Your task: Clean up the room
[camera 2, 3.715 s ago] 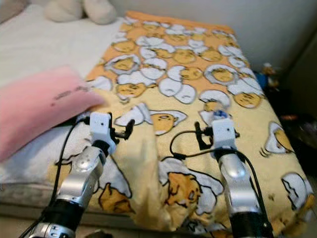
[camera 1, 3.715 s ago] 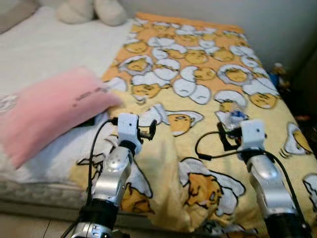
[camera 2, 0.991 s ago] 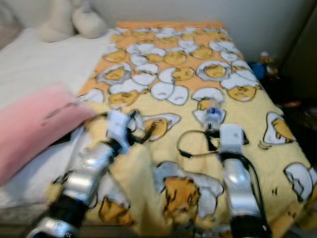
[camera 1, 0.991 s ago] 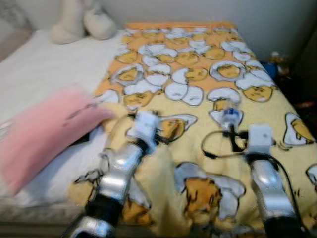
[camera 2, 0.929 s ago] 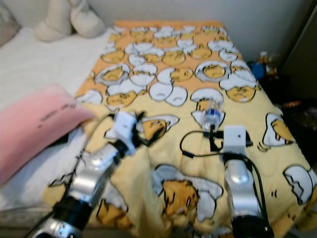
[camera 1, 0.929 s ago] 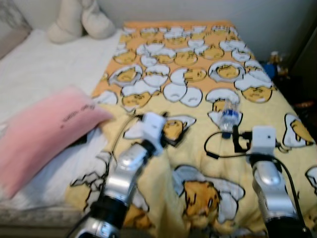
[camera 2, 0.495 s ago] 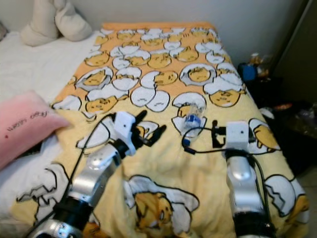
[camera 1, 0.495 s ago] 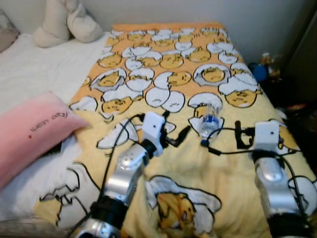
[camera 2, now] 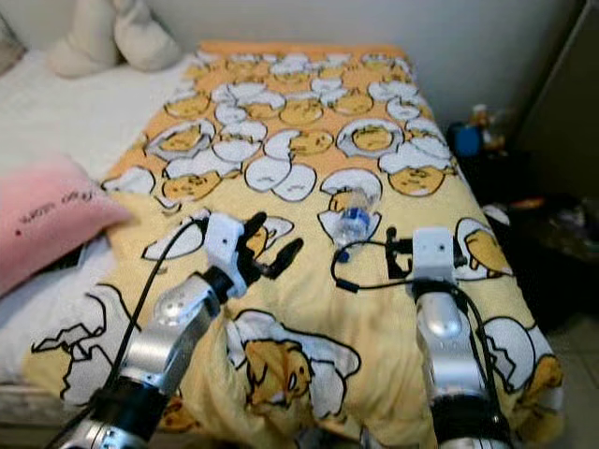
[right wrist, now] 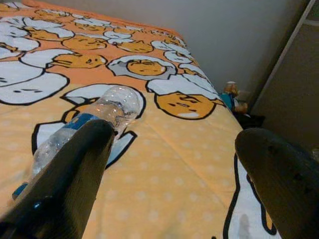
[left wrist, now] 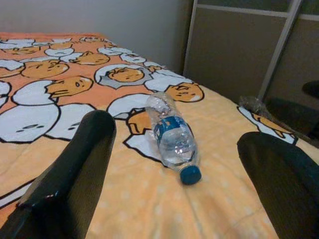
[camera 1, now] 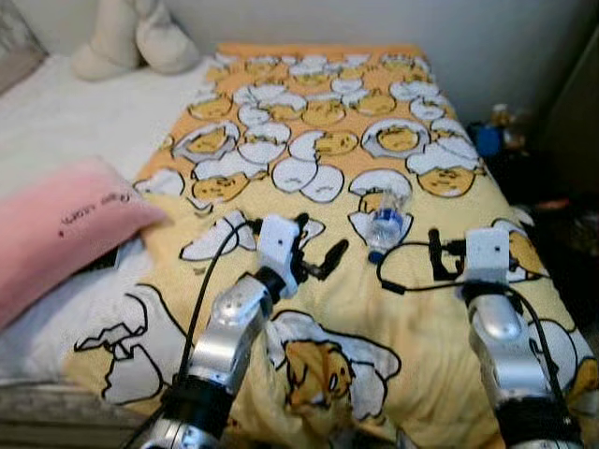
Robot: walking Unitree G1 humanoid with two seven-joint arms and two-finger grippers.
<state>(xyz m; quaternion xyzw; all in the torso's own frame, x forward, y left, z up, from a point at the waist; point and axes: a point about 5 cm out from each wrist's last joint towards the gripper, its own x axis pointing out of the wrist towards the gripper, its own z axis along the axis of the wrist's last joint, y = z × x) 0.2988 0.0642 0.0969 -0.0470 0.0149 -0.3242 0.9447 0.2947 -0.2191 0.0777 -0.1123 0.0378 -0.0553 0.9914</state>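
Note:
A clear plastic bottle (camera 1: 384,223) with a blue label and blue cap lies on its side on the yellow and orange egg-pattern blanket (camera 1: 328,140). My left gripper (camera 1: 318,245) hovers open just above the blanket, a short way left of the bottle and pointing at it. In the left wrist view the bottle (left wrist: 172,137) lies ahead between the two black fingers (left wrist: 75,164), cap end nearer. My right gripper (camera 1: 445,253) is open too, just right of the bottle and a bit nearer to me. The bottle (right wrist: 84,124) lies beside one finger in the right wrist view.
A pink pillow (camera 1: 65,234) lies on the white sheet (camera 1: 84,122) at the left, over a dark flat object (camera 1: 101,264). A cream plush toy (camera 1: 136,42) sits at the bed's head. Small items (camera 1: 491,136) stand on a raised dark surface right of the bed, by a dark panel (left wrist: 239,50).
The camera has shifted right along the bed, so the pillow sits further left. My left arm has swung right toward the bottle. Both grippers remain open and the bottle has not moved.

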